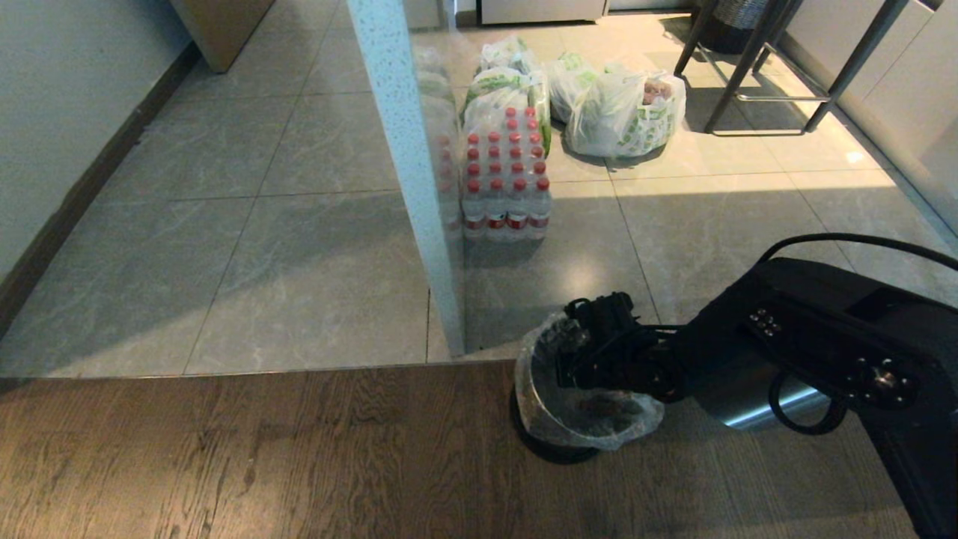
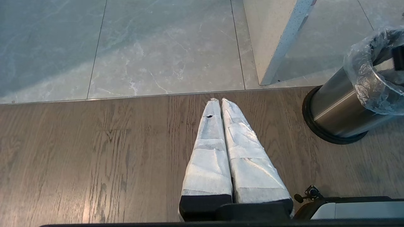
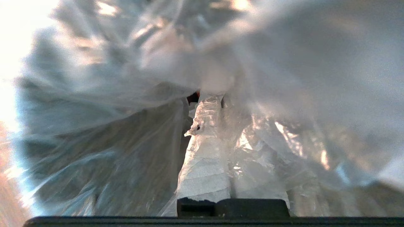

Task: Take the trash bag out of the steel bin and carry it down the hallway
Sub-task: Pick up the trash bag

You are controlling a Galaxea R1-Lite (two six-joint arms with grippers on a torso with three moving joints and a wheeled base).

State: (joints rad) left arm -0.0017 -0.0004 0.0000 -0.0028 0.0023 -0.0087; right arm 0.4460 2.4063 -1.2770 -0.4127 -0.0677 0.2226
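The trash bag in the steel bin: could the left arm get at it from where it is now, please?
Probably yes: the left gripper hangs shut over bare wood floor, nothing between it and the trash bag, though the right gripper already grips it.

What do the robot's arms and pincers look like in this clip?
The right arm is bulky matte black with small screws and black cables looping over and under it. Both the left pincer and right pincer have long tapering fingers wrapped in white crinkled tape on black bases.

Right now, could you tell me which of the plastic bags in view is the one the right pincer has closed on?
The clear crinkly liner bag in the small steel bin, gripped by the right pincer; the white green-printed grocery bags sit untouched farther away.
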